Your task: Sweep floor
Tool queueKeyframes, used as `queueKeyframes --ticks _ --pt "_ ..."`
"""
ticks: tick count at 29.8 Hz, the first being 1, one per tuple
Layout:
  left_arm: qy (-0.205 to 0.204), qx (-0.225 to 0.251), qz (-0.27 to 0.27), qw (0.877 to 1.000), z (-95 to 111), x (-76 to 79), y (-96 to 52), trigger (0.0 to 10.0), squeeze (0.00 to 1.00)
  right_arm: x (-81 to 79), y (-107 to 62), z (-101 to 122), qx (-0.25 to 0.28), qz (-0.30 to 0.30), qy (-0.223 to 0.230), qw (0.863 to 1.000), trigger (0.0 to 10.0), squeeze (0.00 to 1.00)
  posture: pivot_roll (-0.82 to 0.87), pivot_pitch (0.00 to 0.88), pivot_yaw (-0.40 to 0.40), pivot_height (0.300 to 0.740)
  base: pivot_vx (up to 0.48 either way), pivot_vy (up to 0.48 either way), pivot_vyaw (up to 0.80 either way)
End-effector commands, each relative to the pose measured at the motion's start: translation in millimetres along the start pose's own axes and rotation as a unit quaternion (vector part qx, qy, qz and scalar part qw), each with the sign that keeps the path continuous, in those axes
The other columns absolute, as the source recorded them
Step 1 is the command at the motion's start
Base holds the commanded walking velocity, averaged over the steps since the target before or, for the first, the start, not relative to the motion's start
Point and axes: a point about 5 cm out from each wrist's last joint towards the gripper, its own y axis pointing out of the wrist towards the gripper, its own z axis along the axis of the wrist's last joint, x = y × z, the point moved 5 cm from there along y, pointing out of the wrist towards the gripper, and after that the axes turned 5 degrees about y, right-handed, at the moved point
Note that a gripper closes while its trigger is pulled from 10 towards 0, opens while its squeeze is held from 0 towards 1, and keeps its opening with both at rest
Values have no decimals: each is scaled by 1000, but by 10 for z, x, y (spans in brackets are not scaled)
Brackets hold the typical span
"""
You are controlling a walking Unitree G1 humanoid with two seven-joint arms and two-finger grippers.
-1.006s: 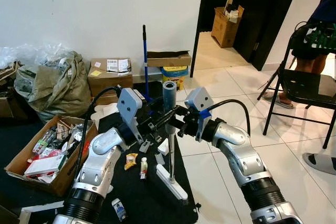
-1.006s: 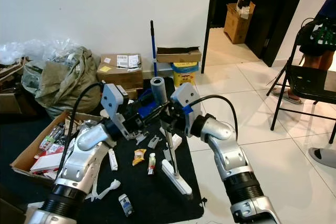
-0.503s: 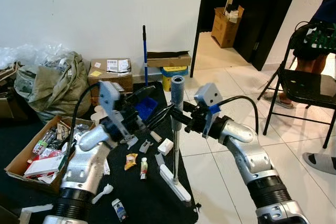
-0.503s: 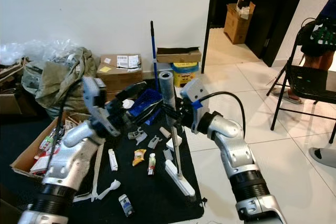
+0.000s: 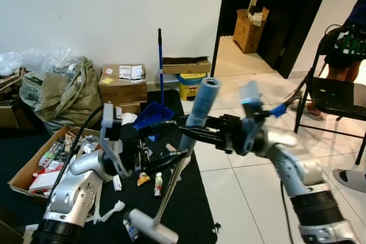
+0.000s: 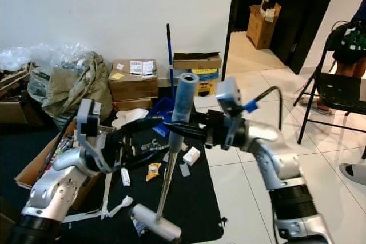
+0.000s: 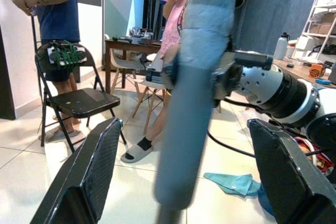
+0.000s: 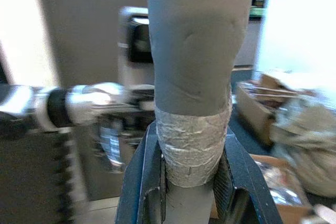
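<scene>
Mat (image 5: 189, 210) carries the litter, so the broom (image 6: 168, 170) leans over it, head at 7 o'clock, padded grip at 1. Right gripper (image 8: 184, 195) pinches the taped handle just under the padding to steer. Left gripper (image 6: 146, 141) is spread, fingers either side of the shaft, likely to take it lower down.

looks like someone's home, kinda messy corner: white tiled floor (image 5: 240, 181), cardboard boxes (image 5: 121, 84) along the far wall, folding chair (image 5: 334, 98) on the right

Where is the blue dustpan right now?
In the left eye view, the blue dustpan sits on the black mat near the wall, just in front of the cardboard boxes, behind the broom that the right gripper holds.
</scene>
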Motion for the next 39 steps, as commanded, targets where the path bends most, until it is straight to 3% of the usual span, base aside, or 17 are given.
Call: queueKeyframes --ticks 1,15,20,26,27,30,31,39 --pt "4 -16 -11 1000 -1 17 -10 10000 0 -80 65 137 8 37 -15 999 0 0 -97 0 8 740 0 0 0" --pt "-19 -58 -42 997 -152 144 -2 10000 0 -167 176 291 24 70 -20 997 0 0 -90 0 10 740 0 0 0" --pt "-10 -91 -31 995 -291 111 23 10000 0 -170 227 313 31 71 -24 997 0 0 -89 0 13 740 0 0 0" --pt "-4 -92 -22 995 -322 66 64 10000 0 -157 258 283 28 66 -25 997 0 0 -91 0 15 740 0 0 0" --pt "-2 -90 -17 996 -318 47 78 4353 0 -157 265 238 18 65 -25 997 0 0 -92 0 16 740 0 0 0" --pt "-1 -88 -15 996 -313 36 86 4353 0 -157 269 206 11 64 -25 998 0 0 -92 0 16 740 0 0 0" --pt "0 -87 -14 996 -309 31 88 0 0 -160 271 171 3 64 -25 998 0 0 -92 0 16 740 0 0 0" --pt "5 -88 -20 996 -283 39 64 0 0 -155 273 4 -35 59 -24 997 0 0 -92 0 16 740 0 0 0"
